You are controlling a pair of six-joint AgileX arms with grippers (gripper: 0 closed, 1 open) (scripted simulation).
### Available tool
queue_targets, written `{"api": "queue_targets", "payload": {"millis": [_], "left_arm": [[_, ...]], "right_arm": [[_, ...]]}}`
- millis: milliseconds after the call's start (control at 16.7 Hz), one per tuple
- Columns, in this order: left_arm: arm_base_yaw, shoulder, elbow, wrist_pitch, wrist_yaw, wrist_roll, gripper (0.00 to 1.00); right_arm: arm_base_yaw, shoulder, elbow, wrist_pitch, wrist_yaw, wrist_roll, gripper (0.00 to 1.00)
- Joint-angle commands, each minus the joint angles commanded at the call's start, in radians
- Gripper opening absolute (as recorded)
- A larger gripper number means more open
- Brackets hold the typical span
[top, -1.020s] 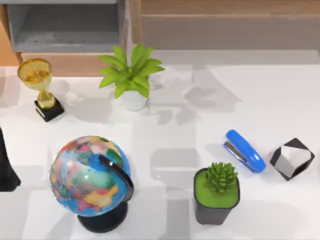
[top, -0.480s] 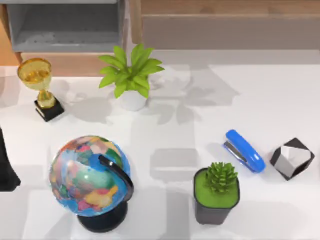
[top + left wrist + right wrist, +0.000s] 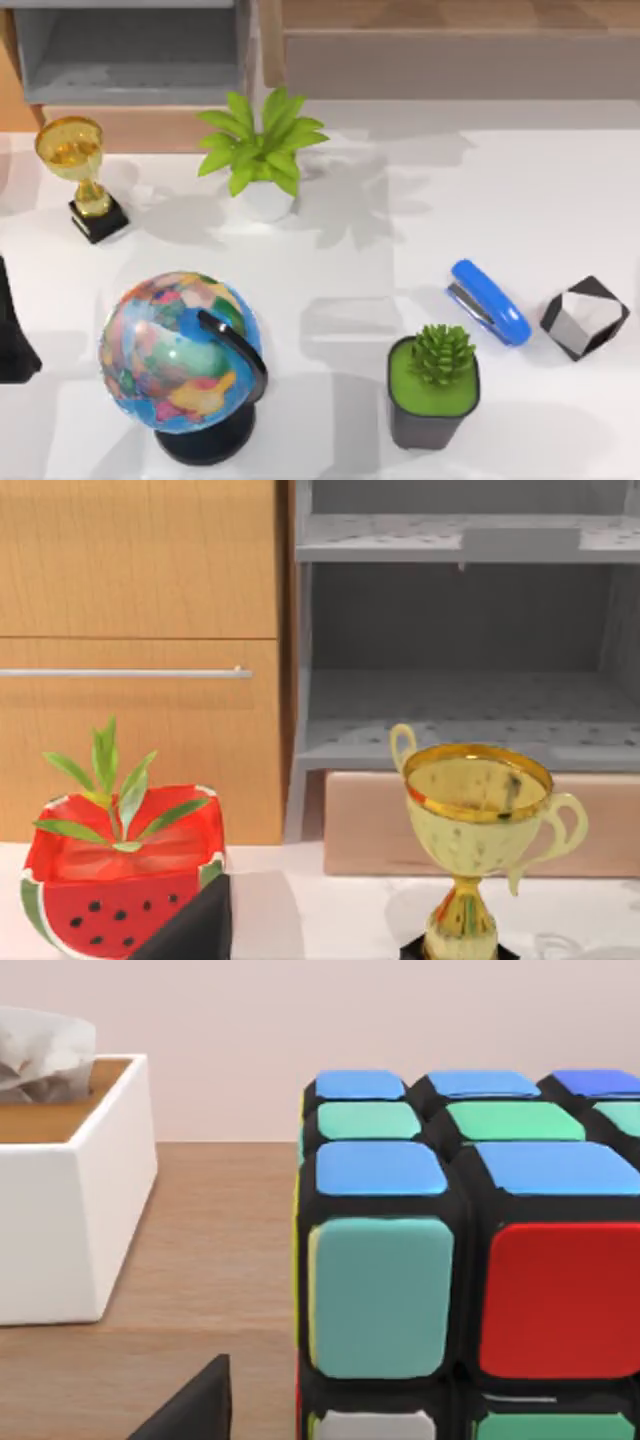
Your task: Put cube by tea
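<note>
The cube, black with cut corners showing white and grey faces, rests on the white table at the far right, beside the blue stapler. The tea is out of view. My left arm shows as a dark shape at the table's left edge, far from the cube. A dark part of my left gripper juts in low in the left wrist view. A like dark part of my right gripper appears in the right wrist view, over a wooden surface.
On the table stand a globe, a succulent in a dark pot, a leafy plant and a gold trophy. A grey shelf runs along the back. A coloured puzzle cube and a tissue box sit before the right wrist; a watermelon planter before the left.
Only the shadows on the far middle of the table have shifted. The cube, the stapler and the other things stay where they were.
</note>
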Motion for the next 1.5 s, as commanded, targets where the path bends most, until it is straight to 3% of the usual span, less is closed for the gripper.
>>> {"api": "queue_targets", "payload": {"millis": [360, 1140, 1500], "left_arm": [[0.0, 0.0, 0.0, 0.0, 0.0, 0.0, 1.0], [0.0, 0.0, 0.0, 0.0, 0.0, 0.0, 1.0], [0.0, 0.0, 0.0, 0.0, 0.0, 0.0, 1.0]], "right_arm": [[0.006, 0.041, 0.048, -0.008, 0.007, 0.0, 1.0], [0.006, 0.041, 0.048, -0.008, 0.007, 0.0, 0.02], [0.006, 0.041, 0.048, -0.008, 0.007, 0.0, 0.0]]}}
